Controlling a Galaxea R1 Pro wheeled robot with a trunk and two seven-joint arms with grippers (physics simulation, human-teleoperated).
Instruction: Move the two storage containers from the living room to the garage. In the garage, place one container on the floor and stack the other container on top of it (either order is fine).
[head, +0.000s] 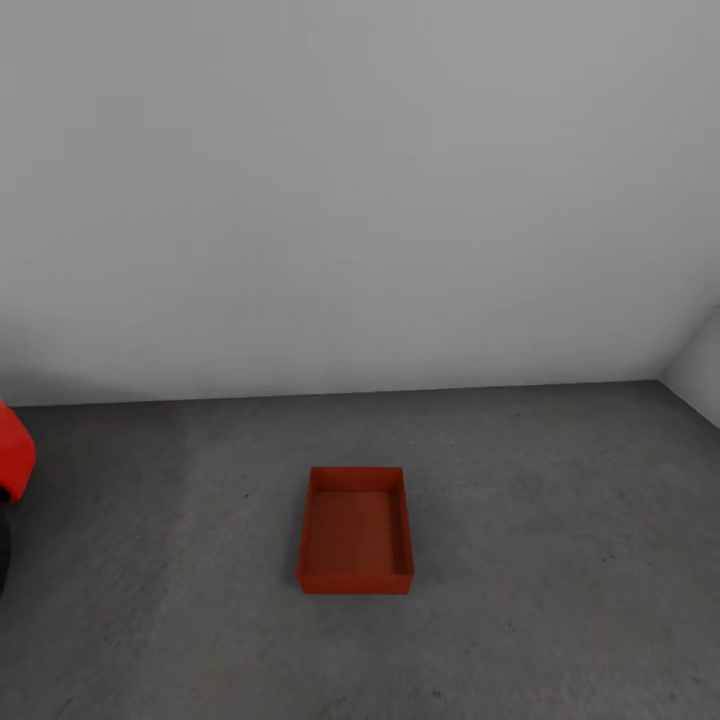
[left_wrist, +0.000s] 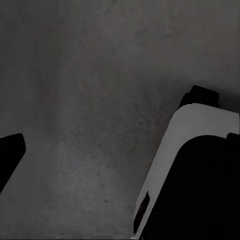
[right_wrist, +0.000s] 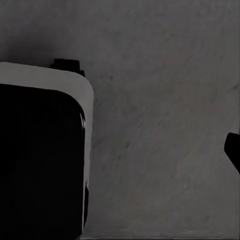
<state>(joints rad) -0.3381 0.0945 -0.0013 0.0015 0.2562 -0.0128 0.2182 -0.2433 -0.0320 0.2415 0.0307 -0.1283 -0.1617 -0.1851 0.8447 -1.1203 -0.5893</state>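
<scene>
No writing, brand mark or label can be read anywhere here, not on the bin, the walls or the machine. One orange-red storage container (head: 355, 530) sits flat on the garage floor (head: 560, 560), open top up and nothing inside it, its long sides running away toward the back wall (head: 360, 200). It stands by itself, well apart from that wall and from everything else. The floor is dark grey concrete, rough and finely speckled, with a few darker flecks scattered about. The back wall is plain grey-white and bare, meeting the floor in a straight seam, and a second pale wall (head: 698, 375) comes in at the far right corner. At the left edge, well apart from the bin, pokes in a glossy rounded piece of the red car (head: 14, 455) with a dark tyre (head: 4, 548) below it. The left wrist view looks down on the same speckled concrete (left_wrist: 90, 100), with the robot's white-and-black base (left_wrist: 192, 170) beside it and a dark sliver of the left gripper's finger (left_wrist: 10, 152) at the frame's edge. The right wrist view shows concrete too (right_wrist: 160, 110), the white-edged black base (right_wrist: 45, 150), and a dark finger tip (right_wrist: 233, 150). From so little of either gripper I cannot tell whether the jaws are open or closed.
</scene>
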